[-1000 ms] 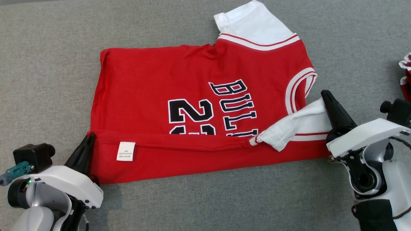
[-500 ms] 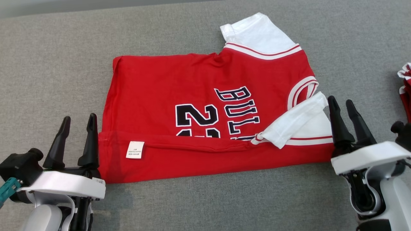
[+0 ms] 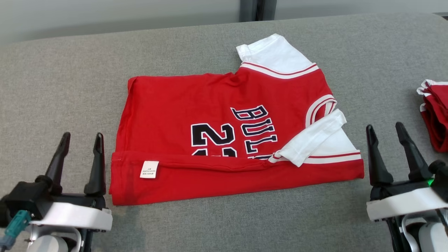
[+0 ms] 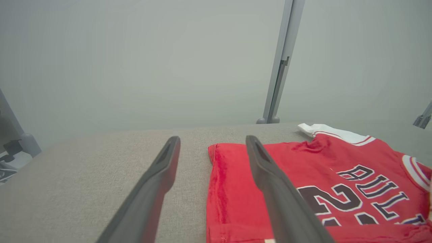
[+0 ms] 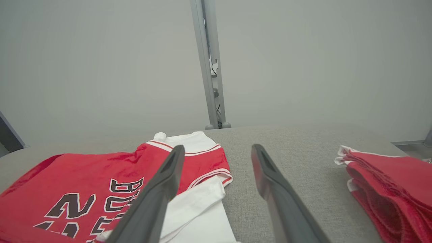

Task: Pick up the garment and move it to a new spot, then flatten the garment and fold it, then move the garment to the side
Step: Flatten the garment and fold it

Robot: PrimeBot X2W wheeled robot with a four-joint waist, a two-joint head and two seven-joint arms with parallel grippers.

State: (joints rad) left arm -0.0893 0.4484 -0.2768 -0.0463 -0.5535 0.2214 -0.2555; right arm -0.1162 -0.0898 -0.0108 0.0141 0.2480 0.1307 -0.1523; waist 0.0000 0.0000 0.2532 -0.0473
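The garment (image 3: 210, 115) is a red jersey with white sleeves and black lettering, lying flat on the grey table (image 3: 70, 87). Its near long edge is folded over, showing a white label (image 3: 149, 169). One white sleeve (image 3: 308, 141) is folded in across the right end. My left gripper (image 3: 82, 138) stands open just off the jersey's near left corner, holding nothing. My right gripper (image 3: 384, 129) is open just past the jersey's near right corner, also holding nothing. The left wrist view has the garment (image 4: 303, 175) behind my right finger (image 4: 280, 192). The right wrist view puts the garment (image 5: 101, 175) at lower left.
A stack of folded red garments (image 3: 434, 115) lies at the table's right edge, also in the right wrist view (image 5: 391, 185). A grey post (image 5: 211, 67) stands behind the table's far edge.
Both grippers let go of the jersey's near corners, opened, and rose higher above the table. The folded edge stayed down. The head camera tilted up, shifting the picture.
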